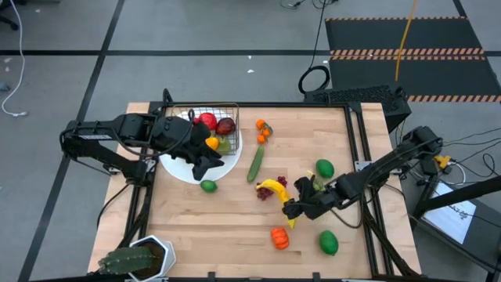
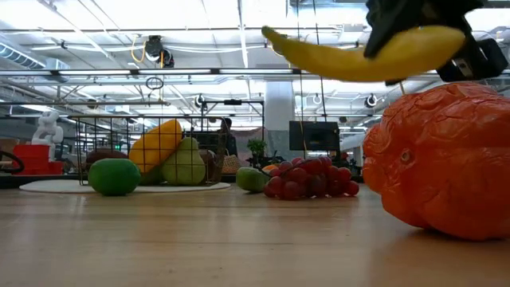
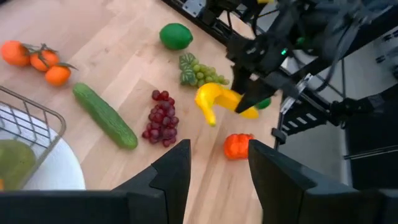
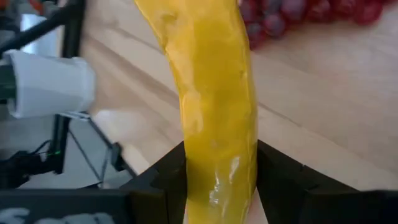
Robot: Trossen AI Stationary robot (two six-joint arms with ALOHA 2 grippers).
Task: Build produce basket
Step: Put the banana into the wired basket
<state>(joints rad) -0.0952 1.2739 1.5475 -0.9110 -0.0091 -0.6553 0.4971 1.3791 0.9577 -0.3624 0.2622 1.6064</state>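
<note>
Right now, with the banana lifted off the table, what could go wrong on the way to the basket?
The right gripper pinches the banana near one end, so it may swivel or slip. The left gripper waits by the basket, right where the banana must arrive, so the arms could collide. The red grapes and cucumber lie across the path; a low carry might knock them.

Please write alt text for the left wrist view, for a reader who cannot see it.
The right gripper holds a yellow banana above the wooden table, over red grapes, green grapes, an orange pepper and a cucumber. The left gripper shows open and empty.
</note>
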